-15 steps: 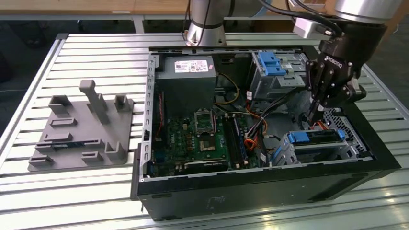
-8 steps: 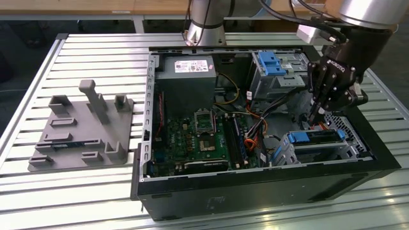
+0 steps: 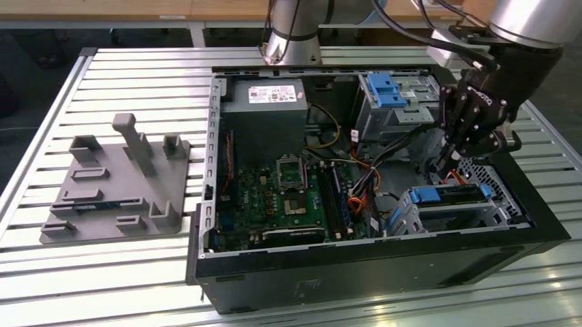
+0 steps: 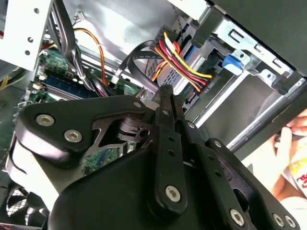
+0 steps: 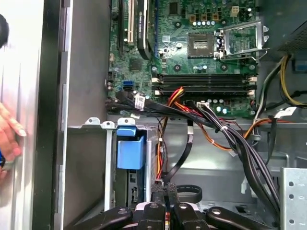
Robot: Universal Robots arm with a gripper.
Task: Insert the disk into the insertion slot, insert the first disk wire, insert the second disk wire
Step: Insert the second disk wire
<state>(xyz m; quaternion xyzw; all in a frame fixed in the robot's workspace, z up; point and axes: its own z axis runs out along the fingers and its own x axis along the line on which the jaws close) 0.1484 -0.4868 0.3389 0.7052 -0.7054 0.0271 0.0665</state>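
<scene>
Beside first wrist view's case [image 5: 50,120], hand [image 5: 9,139].

Grey fixture plate [image 3: 114,194] beside open computer case [image 3: 364,266].

The exterior view looks down at an angle from in front of the slatted metal table [image 3: 136,272], taking in the whole open black computer case [image 3: 382,266], with the grey plastic fixture plate [image 3: 109,197] on the exterior view's left and the arm's black gripper [image 3: 452,165] on the exterior view's right. The first wrist view looks straight down from close above, past the gripper [image 5: 164,190], onto the green motherboard [image 5: 201,57] and the low grey sheet-metal drive cage [image 5: 96,127]. The second wrist view sits very near behind the gripper [image 4: 165,93], facing along it at the same cage [image 4: 259,62] and bundled cables [image 4: 187,62]. All three views share that cage corner.
</scene>
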